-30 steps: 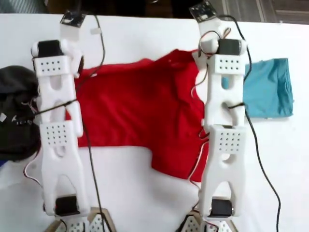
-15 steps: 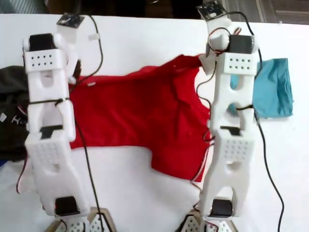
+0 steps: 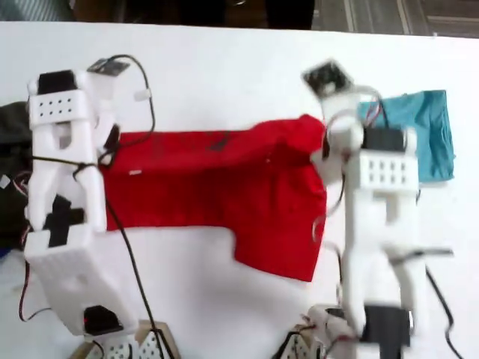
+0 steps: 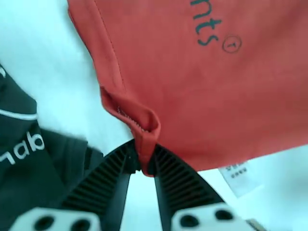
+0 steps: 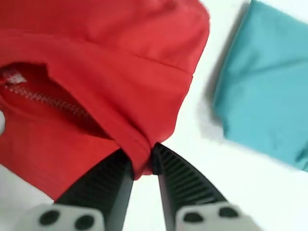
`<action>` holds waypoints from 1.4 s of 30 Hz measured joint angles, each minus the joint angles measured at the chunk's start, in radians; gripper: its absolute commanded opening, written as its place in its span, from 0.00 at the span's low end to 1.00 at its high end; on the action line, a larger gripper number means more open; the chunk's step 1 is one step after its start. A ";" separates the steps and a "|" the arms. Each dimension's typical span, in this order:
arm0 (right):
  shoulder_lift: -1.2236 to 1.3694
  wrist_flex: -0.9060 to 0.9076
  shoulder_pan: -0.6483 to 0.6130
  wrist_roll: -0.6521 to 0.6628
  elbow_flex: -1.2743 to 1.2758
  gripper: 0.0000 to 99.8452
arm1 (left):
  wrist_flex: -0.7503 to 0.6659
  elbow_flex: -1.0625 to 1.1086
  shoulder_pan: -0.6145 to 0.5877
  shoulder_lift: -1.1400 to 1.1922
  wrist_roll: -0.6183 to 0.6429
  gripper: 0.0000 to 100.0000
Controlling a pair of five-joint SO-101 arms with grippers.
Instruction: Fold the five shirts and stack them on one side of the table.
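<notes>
A red shirt (image 3: 217, 187) lies spread across the middle of the white table, its far edge lifted and doubled toward the near side. At the shirt's left end, my left gripper (image 3: 112, 146) is shut on a pinched fold of its hem (image 4: 144, 137). My right gripper (image 3: 323, 149) is shut on the shirt's right edge (image 5: 139, 154), where the cloth bunches between the black fingers. A folded teal shirt (image 3: 430, 127) lies flat at the right side of the table, just beyond the right gripper, and its edge (image 5: 260, 91) is close to the red cloth.
A dark heap of garments (image 3: 11, 172) sits at the table's left edge, close beside the left gripper, with white print on it (image 4: 29, 154). A white label (image 4: 238, 173) hangs from the red shirt. Bare table (image 3: 224, 67) stretches along the far side.
Both arms have drawn back toward the near side with the red shirt's far edge in their grippers. The shirt now covers a narrower band, and the right arm has shifted rightward.
</notes>
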 measured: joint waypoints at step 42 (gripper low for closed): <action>-0.588 -0.232 0.097 0.204 0.853 0.02 | -0.624 0.948 -0.040 -0.382 -0.069 0.03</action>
